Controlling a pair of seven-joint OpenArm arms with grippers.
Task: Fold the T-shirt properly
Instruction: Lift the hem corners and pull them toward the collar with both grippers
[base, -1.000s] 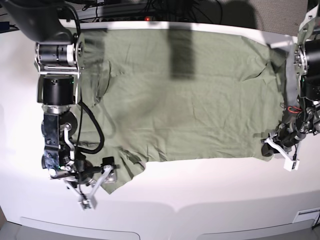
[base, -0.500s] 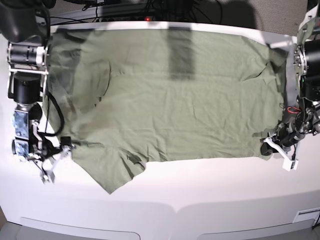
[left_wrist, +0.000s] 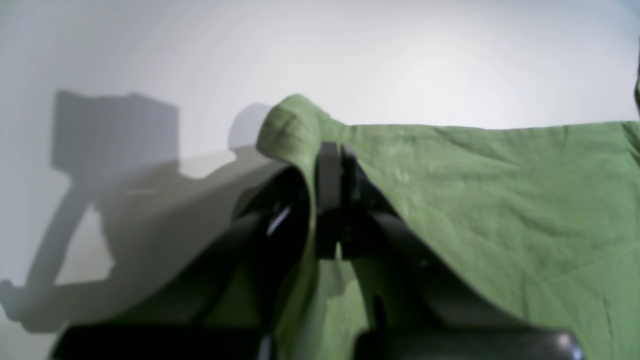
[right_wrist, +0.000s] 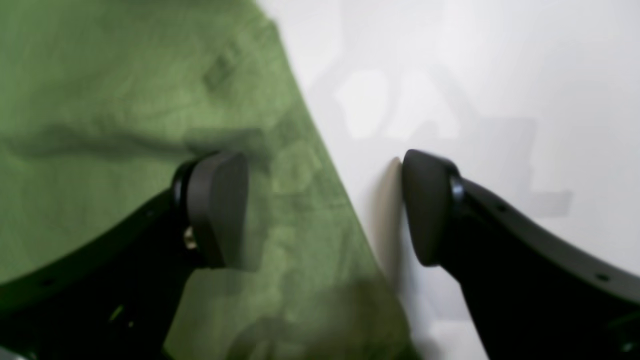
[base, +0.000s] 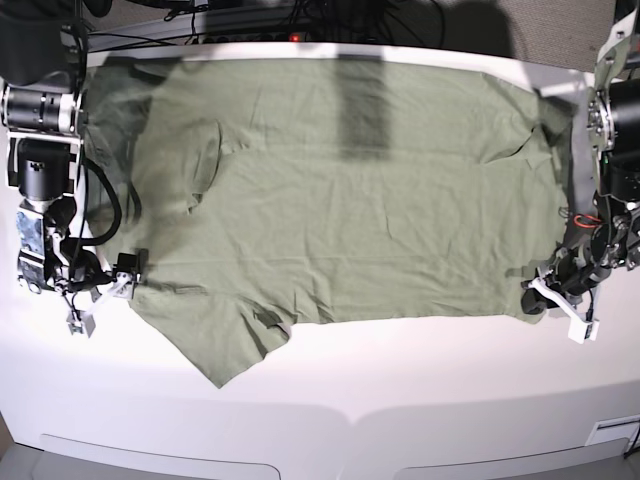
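The sage-green T-shirt (base: 350, 190) lies spread flat and wrinkled across the white table (base: 400, 380). At its near right corner my left gripper (base: 533, 296) is shut on a pinched fold of the cloth. The left wrist view shows the fabric (left_wrist: 480, 200) draped over the closed fingers (left_wrist: 330, 180). At the shirt's left edge my right gripper (base: 100, 302) stands open. In the right wrist view one finger (right_wrist: 215, 210) hovers over the green cloth (right_wrist: 100, 125) and the other finger (right_wrist: 430, 210) over bare table, with the shirt's edge between them.
Dark cables (base: 300, 15) run along the table's far edge. The arms' bases stand at the far left (base: 40, 110) and far right (base: 615, 120). White tabletop stretches in front of the shirt to the rounded front edge (base: 350, 415).
My right arm has swung left, from the shirt's near-left sleeve flap to its left edge, still open. The left gripper has kept its hold on the corner without moving.
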